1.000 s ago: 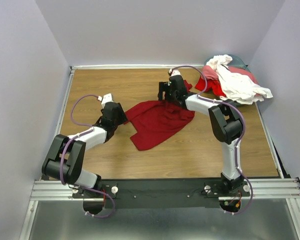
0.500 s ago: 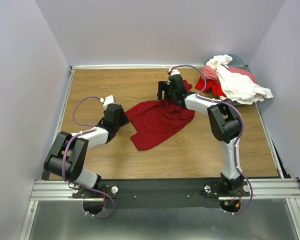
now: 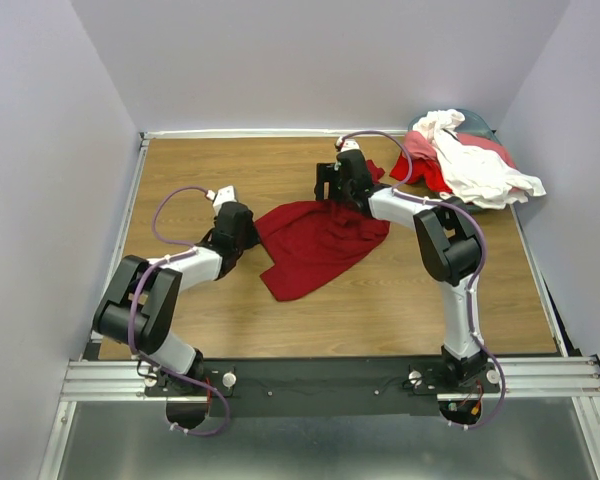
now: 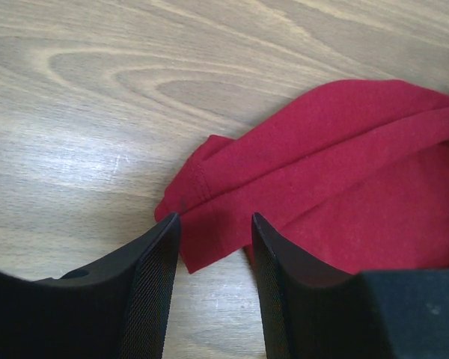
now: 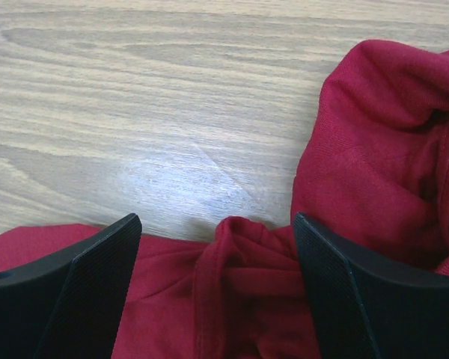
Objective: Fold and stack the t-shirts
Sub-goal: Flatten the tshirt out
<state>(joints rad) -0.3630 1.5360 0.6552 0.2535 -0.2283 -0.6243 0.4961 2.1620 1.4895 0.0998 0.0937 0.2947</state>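
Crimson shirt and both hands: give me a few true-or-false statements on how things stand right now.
The crimson shirt lies crumpled and unfolded on the table. True.
The left hand is shut on the shirt. False: it is open, its fingers either side of a hem corner.
A white shirt tops the pile at the far right corner. True.
The right hand is over that pile. False: it is open at the crimson shirt's far edge, bunched cloth between its fingers.

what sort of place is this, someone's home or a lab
Most likely a robot lab cell, not a home: two arms bolted to a metal rail, plain walls boxing in the wooden table.
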